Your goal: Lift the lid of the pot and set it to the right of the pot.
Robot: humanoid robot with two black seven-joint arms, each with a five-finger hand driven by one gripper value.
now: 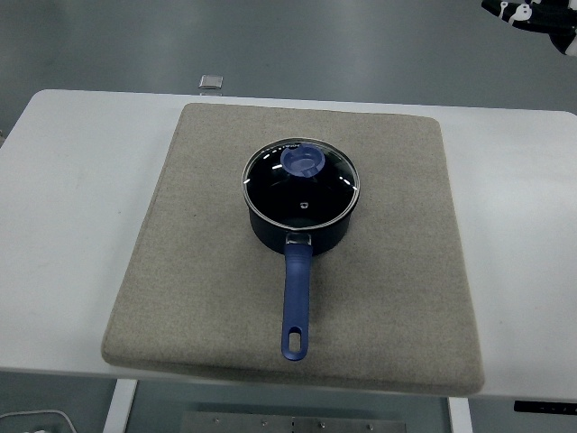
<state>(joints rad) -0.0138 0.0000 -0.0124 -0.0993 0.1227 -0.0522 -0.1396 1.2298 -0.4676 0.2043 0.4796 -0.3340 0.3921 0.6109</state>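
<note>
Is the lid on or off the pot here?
On. The glass lid sits level on the pot, its blue knob untouched.

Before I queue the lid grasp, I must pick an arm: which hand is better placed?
The right hand, probably: only it shows, at the top right corner, on the side where the lid must land. It is far from the pot.
</note>
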